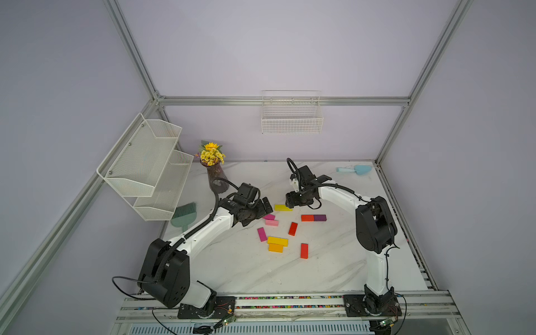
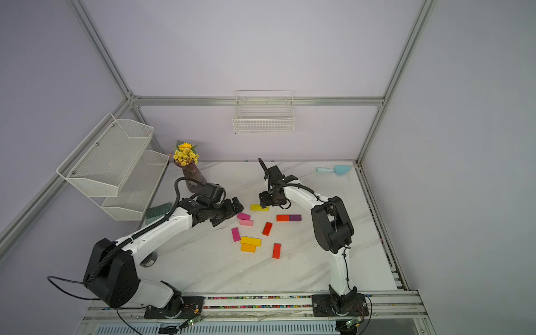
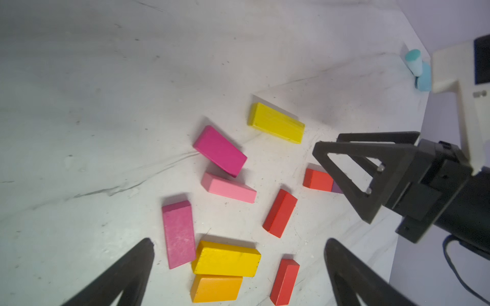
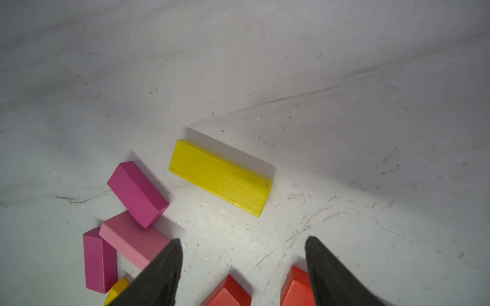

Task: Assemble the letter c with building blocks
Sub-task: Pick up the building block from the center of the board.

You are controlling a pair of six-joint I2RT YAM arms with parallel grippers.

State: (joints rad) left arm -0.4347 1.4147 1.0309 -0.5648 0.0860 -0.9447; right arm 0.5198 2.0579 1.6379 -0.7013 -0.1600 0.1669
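Top views, near edge first: rail channel (image 1: pixel 290 301) lined along its length with tiny multicoloured beads (image 1: pixel 278 306).

Farther in, on white marbled table (image 1: pixel 232 275), building blocks lying loose, not yet in a C. Nearest: near red block (image 1: pixel 304 251), alone. Just left of it, orange block (image 1: pixel 275 248) touching near yellow block (image 1: pixel 277 241) side to side. Left of that pair, near magenta block (image 1: pixel 262 234). Right and a little farther, tilted red block (image 1: pixel 293 228). Next out: light pink block (image 1: pixel 272 222) with far magenta block (image 1: pixel 269 217) resting against it, one end raised as seen from left wrist. To right, orange-red block (image 1: pixel 307 217) end to end against dark purple block (image 1: pixel 320 217). Farthest of all, far yellow block (image 1: pixel 282 207).

Left gripper (image 1: pixel 259 213) hovering just left of pink pair, jaws spread wide, gripping nothing. Right gripper (image 1: pixel 290 204) above right end of far yellow block, jaws also apart, bare table and tops of red blocks between them in right wrist view.

Far left: dark vase (image 1: pixel 216 178) holding bunch of yellow flowers (image 1: pixel 211 153). Nearer, by left wall, green brush (image 1: pixel 184 216). Far right corner: light blue scoop (image 1: pixel 355 169). On left wall, two-tier mesh shelf (image 1: pixel 145 162). On far wall, wire basket (image 1: pixel 291 121), wall showing through its grid.
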